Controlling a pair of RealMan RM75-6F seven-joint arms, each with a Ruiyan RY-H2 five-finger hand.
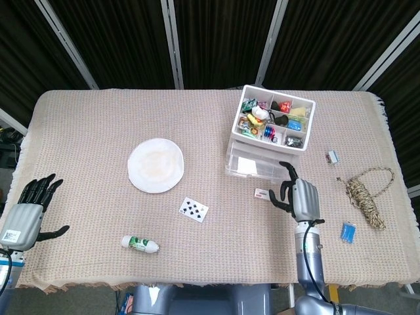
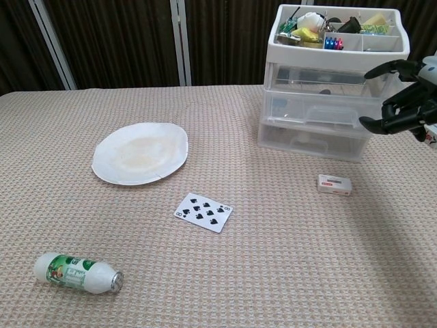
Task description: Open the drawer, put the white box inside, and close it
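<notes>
Drawer [image 2: 321, 108] looks pulled out a bit already. Your right hand [image 1: 296, 195] hovers empty, fingers spread, just beside it; the white box [image 2: 334, 184] sits on the cloth below. Grab that next.

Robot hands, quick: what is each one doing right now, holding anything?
Left robot hand: open, fingers spread, holding nothing.
Right robot hand: open, fingers apart and slightly curled, holding nothing, just in front of the drawers.
</notes>
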